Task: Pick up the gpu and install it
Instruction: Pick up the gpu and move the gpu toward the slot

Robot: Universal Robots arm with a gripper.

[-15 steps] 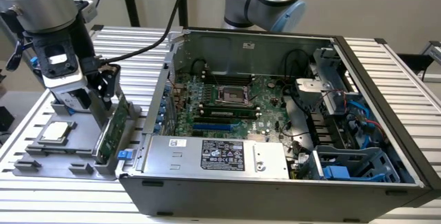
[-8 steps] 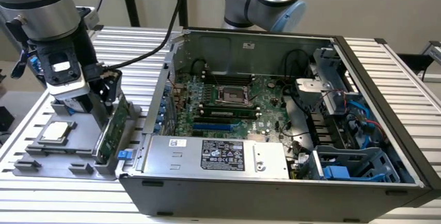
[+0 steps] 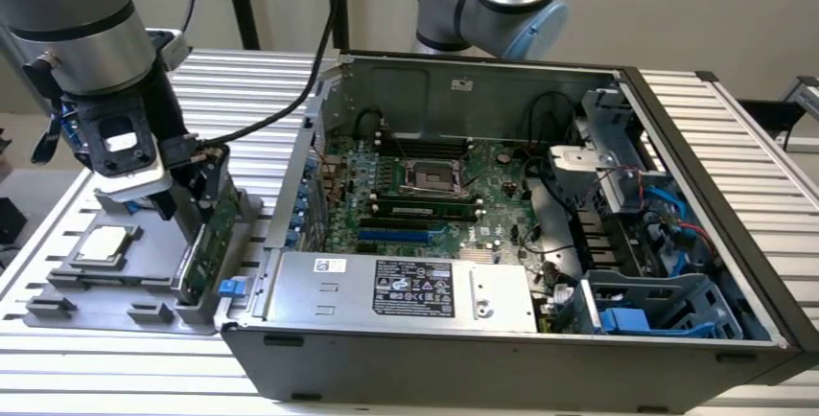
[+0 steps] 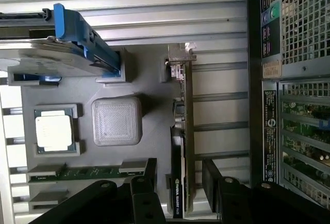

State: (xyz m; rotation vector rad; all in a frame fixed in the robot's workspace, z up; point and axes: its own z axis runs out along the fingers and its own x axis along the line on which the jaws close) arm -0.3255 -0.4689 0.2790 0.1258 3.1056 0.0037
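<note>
The gpu (image 3: 205, 243) stands on its long edge in a slot of the grey holder tray (image 3: 64, 296), beside the open computer case. In the wrist view the gpu (image 4: 183, 131) appears as a thin green card with a dark side and a silver bracket at its far end. My gripper (image 3: 188, 207) is lowered over the card's near end. The gripper (image 4: 180, 178) is open, one dark finger on each side of the card, with a small gap showing on both sides.
On the tray (image 4: 149, 84) lie a square silver CPU chip (image 4: 54, 131), a memory stick (image 4: 87, 172), a grey block (image 4: 117, 121) and a hard drive with blue rails (image 4: 56, 53). The open case (image 3: 716, 243) with its motherboard (image 3: 423, 196) fills the exterior view's right.
</note>
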